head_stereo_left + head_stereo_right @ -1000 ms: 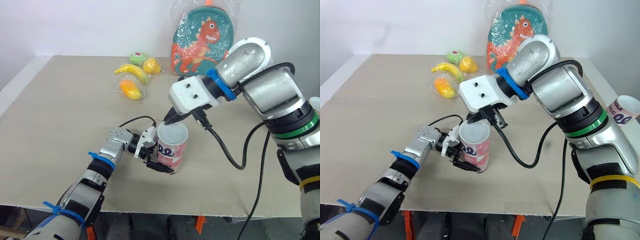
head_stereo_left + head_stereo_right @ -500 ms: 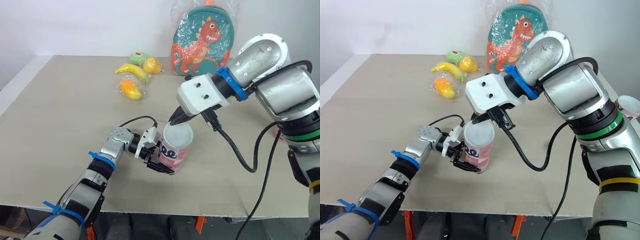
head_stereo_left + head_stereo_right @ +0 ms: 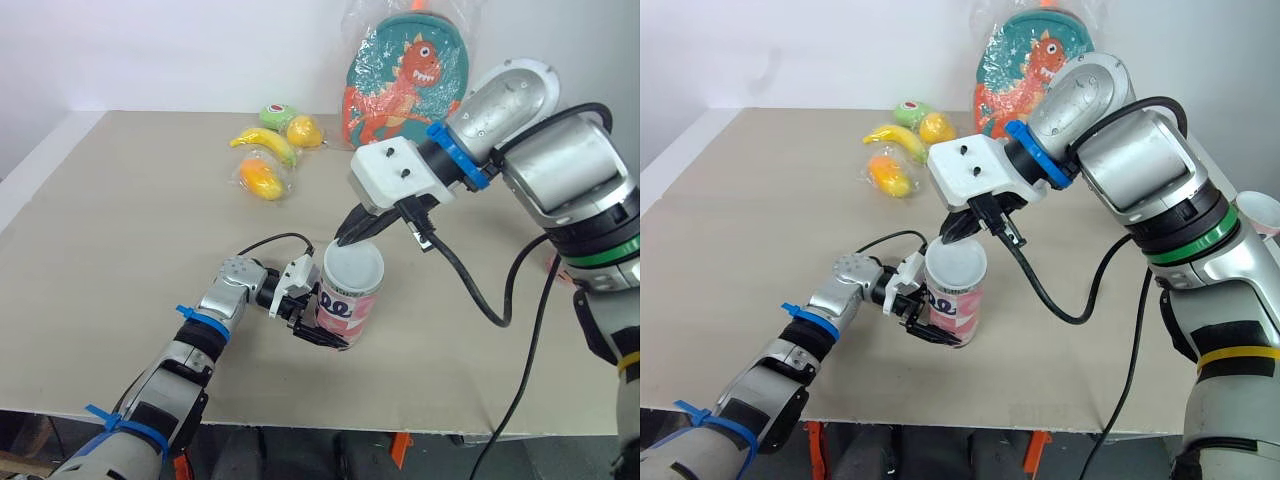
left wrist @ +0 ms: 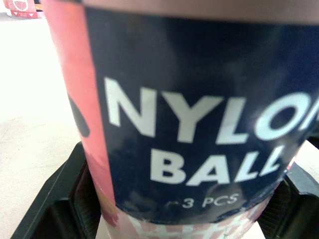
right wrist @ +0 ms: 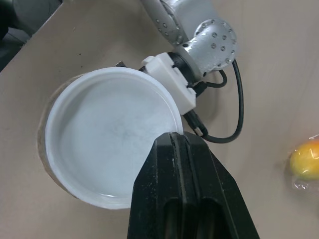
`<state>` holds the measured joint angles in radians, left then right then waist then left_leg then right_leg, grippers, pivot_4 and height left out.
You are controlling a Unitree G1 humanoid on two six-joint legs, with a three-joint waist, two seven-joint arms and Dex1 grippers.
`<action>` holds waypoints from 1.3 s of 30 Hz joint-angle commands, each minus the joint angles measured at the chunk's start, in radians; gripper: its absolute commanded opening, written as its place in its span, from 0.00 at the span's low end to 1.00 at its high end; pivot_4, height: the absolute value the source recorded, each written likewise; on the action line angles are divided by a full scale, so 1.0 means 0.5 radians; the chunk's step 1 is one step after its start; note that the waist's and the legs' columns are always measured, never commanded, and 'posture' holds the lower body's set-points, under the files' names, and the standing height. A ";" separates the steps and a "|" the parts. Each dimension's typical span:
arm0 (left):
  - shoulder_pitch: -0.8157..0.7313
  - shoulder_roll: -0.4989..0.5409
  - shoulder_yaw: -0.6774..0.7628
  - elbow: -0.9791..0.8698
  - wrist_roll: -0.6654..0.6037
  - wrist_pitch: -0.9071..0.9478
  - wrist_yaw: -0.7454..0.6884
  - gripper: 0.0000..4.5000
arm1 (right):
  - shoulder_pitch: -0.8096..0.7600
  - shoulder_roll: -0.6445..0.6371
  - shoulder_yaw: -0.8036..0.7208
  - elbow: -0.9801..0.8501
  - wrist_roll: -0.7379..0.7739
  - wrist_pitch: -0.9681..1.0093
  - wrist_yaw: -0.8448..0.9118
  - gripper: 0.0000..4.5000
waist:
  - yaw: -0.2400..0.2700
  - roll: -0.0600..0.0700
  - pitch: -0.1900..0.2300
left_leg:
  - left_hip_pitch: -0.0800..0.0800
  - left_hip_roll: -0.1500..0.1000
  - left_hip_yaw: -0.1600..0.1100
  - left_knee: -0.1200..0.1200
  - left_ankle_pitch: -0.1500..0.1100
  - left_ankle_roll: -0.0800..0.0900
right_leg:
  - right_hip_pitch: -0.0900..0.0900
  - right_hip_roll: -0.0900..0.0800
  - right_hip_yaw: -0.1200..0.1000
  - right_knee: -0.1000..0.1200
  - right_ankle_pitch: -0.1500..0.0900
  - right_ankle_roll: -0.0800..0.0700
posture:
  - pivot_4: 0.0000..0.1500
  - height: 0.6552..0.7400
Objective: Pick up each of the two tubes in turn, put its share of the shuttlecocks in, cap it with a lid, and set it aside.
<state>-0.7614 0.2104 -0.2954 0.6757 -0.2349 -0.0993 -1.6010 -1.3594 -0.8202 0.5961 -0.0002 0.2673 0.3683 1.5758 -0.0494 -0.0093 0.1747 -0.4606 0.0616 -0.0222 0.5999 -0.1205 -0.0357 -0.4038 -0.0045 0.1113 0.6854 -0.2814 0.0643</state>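
Capping is in hand: the left gripper clamps the pink-and-navy cardboard tube near the desk's front edge. The right gripper, jaws together, hangs over its round white plastic lid, which likely needs pressing flush.

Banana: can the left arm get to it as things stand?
Probably not. The left gripper is shut on the tube near the front edge, and the banana lies far across the table.

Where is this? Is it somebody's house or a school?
Probably a robot practice room, not a home. The table is a bare board against a blank wall, the toy fruit and dinosaur backpack are wrapped in plastic like props, and the left gripper holds a tube.
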 commanded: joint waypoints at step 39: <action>0.089 0.059 -0.018 -0.035 0.050 0.088 0.003 0.81 | 0.225 0.070 -0.294 -0.138 -0.084 0.057 0.019 0.98 | 0.000 -0.003 -0.004 | 0.001 0.000 -0.002 0.000 -0.001 0.000 | 0.002 0.001 -0.001 0.001 -0.002 -0.002 | 1.00 1.00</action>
<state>-0.7393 0.2189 -0.2961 0.6389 -0.2328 -0.0787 -1.5911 -1.2250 -0.7929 0.5001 -0.0874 0.2019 0.3595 1.5666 -0.0492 -0.0107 0.1728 -0.4599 0.0617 -0.0235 0.6002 -0.1211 -0.0357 -0.4027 -0.0039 0.1105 0.6858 -0.2821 0.0632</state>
